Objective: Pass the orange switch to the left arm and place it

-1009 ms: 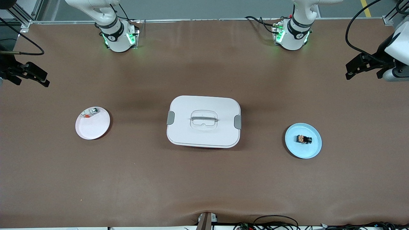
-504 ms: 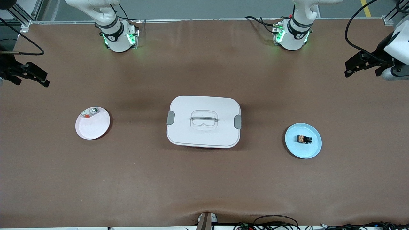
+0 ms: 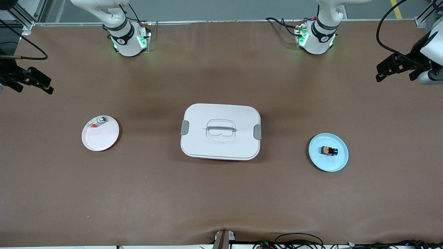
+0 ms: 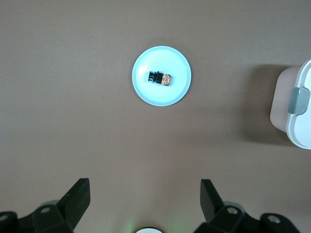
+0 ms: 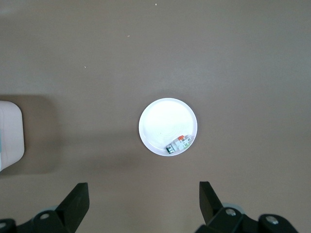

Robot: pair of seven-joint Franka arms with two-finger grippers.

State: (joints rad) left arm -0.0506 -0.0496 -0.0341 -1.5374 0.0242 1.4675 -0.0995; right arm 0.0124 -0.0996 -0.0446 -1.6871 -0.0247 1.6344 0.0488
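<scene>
My left gripper (image 3: 392, 71) hangs at the upper right edge of the front frame, over bare table at the left arm's end, fingers (image 4: 77, 196) spread to full width with nothing between them. In the left wrist view both fingertips show along the bottom edge, wide apart, brown tabletop between.

My right gripper (image 3: 34, 83) sits at the upper left edge of the front frame, over the right arm's end of the table, jaws equally wide and empty (same picture in the right wrist view: two fingertips (image 5: 75, 199) low in frame, far apart).

A small black-and-gold item (image 3: 328, 150) lies on its side on the blue plate (image 3: 341, 162), right of centre in the front frame, slightly below mid-height. In the left wrist view it appears in the upper middle, on the plate.

The box (image 3: 220, 131) stands at frame centre, lid on, grey latches at both short ends.

The pink plate (image 3: 100, 140) is at centre left, with the orange switch on its upper rim area.
</scene>
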